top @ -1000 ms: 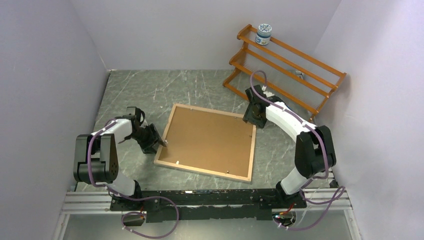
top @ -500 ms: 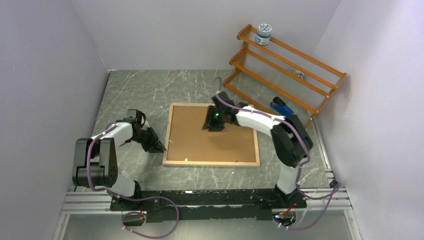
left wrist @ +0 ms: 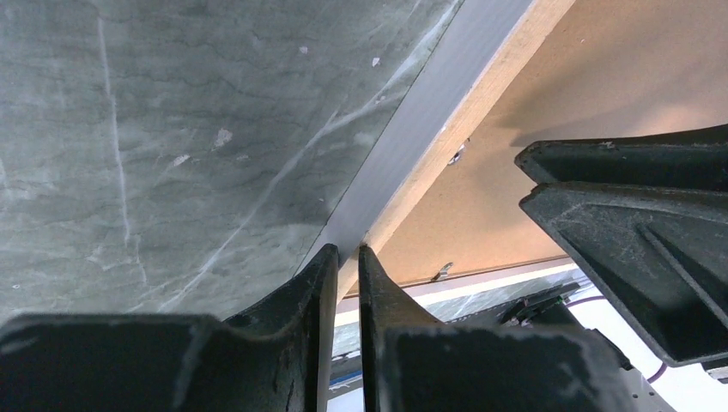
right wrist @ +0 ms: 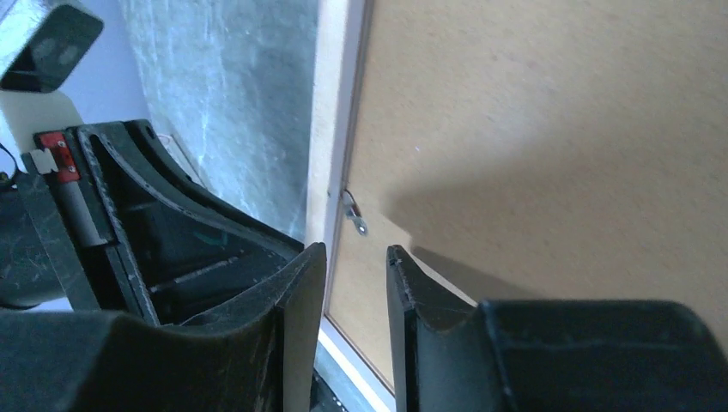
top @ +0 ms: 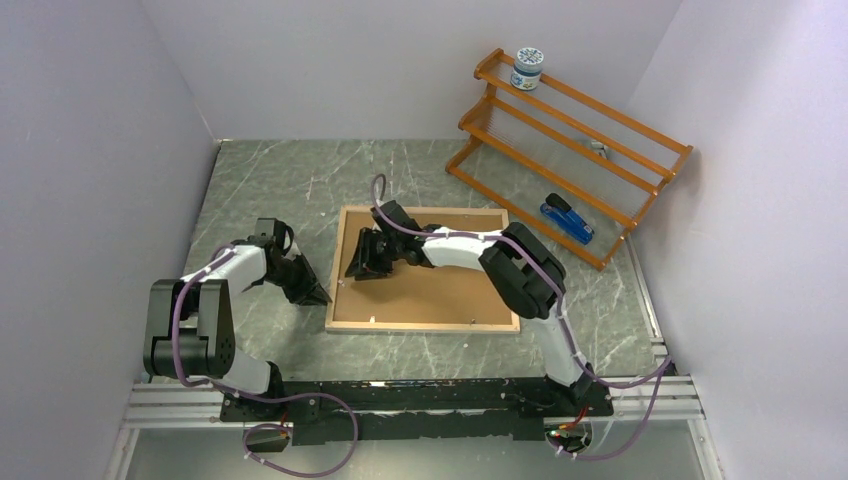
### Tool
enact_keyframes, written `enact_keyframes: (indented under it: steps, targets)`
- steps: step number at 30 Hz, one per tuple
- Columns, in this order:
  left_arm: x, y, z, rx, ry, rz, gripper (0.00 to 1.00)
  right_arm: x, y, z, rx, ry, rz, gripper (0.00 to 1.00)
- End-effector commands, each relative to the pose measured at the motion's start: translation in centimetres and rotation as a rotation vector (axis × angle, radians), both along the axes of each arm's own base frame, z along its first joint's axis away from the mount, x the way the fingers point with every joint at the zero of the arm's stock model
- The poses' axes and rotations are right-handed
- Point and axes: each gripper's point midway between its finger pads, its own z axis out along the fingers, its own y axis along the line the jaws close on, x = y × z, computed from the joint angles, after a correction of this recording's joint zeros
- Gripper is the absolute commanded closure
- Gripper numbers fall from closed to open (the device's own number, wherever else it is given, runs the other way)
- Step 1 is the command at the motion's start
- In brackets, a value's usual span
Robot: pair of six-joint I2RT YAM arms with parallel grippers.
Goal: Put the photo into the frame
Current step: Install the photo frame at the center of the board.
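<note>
The frame (top: pixel 420 327) lies face down in the middle of the table, its light wood rim around the brown backing panel (top: pixel 450 290). The photo is hidden. My left gripper (top: pixel 322 297) is shut and low on the table, its tips at the frame's left rim (left wrist: pixel 446 129). In the left wrist view the gripper (left wrist: pixel 343 251) holds nothing. My right gripper (top: pixel 352 270) hovers over the left part of the backing. In the right wrist view it (right wrist: pixel 356 251) is narrowly open and empty, just short of a small metal clip (right wrist: pixel 354 215) by the rim (right wrist: pixel 330 129).
An orange wooden rack (top: pixel 570 130) leans at the back right, with a small jar (top: pixel 527 68) on its top rail. A blue object (top: pixel 566 220) lies on the table behind the rack's bottom rail. Walls close in left, back and right.
The frame has turned square to the table's front edge. My right arm has swept from the frame's far right corner across to its left part. My left gripper has barely moved.
</note>
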Motion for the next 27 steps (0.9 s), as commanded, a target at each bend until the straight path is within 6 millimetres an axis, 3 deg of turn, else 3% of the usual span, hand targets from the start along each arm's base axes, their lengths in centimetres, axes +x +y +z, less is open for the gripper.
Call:
enact_keyframes:
  steps: [1, 9, 27]
  targets:
    - [-0.6, 0.4, -0.6, 0.038, 0.035, -0.01, 0.82, 1.3, 2.6, 1.7, 0.1, -0.054, 0.021, 0.66]
    - [-0.6, 0.4, -0.7, 0.039, 0.039, -0.012, 0.81, -0.6, 4.0, -0.2, 0.113, -0.034, 0.114, 0.7]
    - [-0.9, 0.7, -1.2, 0.059, 0.07, -0.017, 0.83, -1.7, 4.4, -2.5, 0.131, -0.14, 0.31, 0.7]
